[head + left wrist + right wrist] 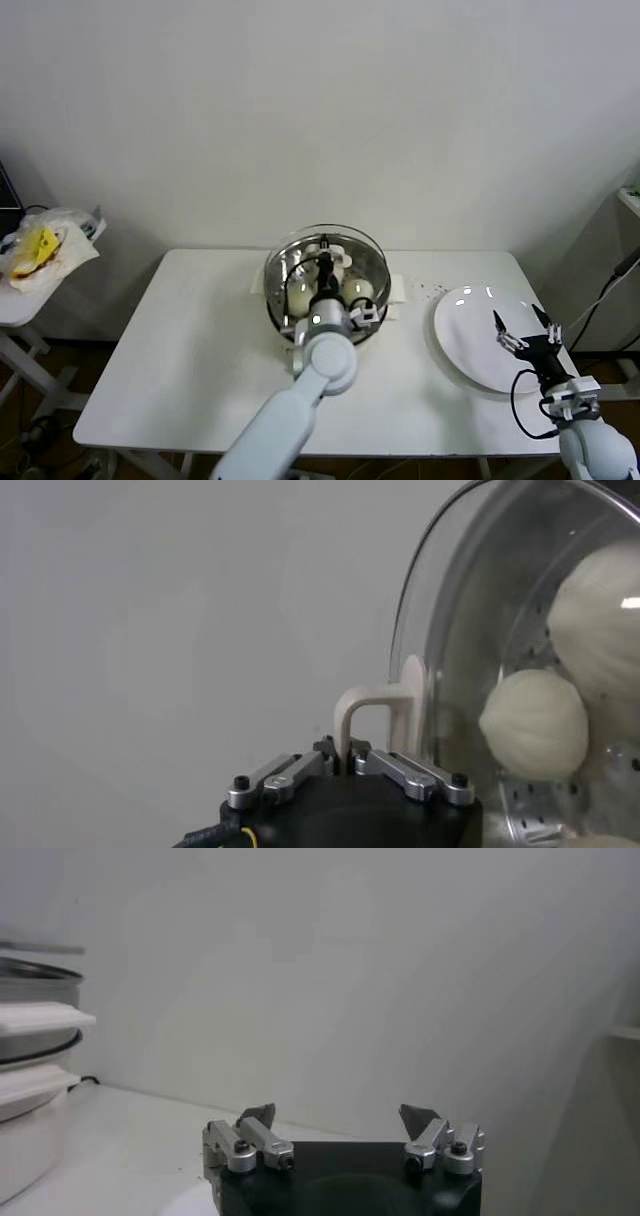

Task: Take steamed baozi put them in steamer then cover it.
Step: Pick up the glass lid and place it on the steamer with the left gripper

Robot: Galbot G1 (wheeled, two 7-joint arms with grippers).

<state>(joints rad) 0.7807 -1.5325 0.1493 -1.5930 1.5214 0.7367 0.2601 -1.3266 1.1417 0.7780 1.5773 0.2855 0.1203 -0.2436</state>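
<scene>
The left claw [333, 262] is over the middle of the steamer [276, 292], near the back of the white counter [190, 350]. It is pinching the cream-white bar handle [372, 708] of the cover [368, 250]. In the left wrist view both metal fingers [285, 775] are squeezed tight on the foot of that handle. The clear glass cover spreads out all around the claw and sits over the steamer. I cannot tell if its rim rests flat all the way round.

Right under the claw, through the glass, are the steamed baozi [299, 296]. They sit inside the shiny steamer on its floor full of little holes. In the head view one bun shows to the left of the claw and one [357, 289] to the right of it. The left wrist view shows more buns [534, 724] close together behind the glass. How many there are in all is hard to count.

The right claw [521, 328] is far off to the right of the left claw, well apart from the steamer. It hangs over the right edge of the flat white plate [470, 340]. Its two fingers [258, 1123] are spread wide and hold nothing.

To the left of the left claw, off the counter, a white bag [45, 250] with something yellow on it lies on a small side stand.
</scene>
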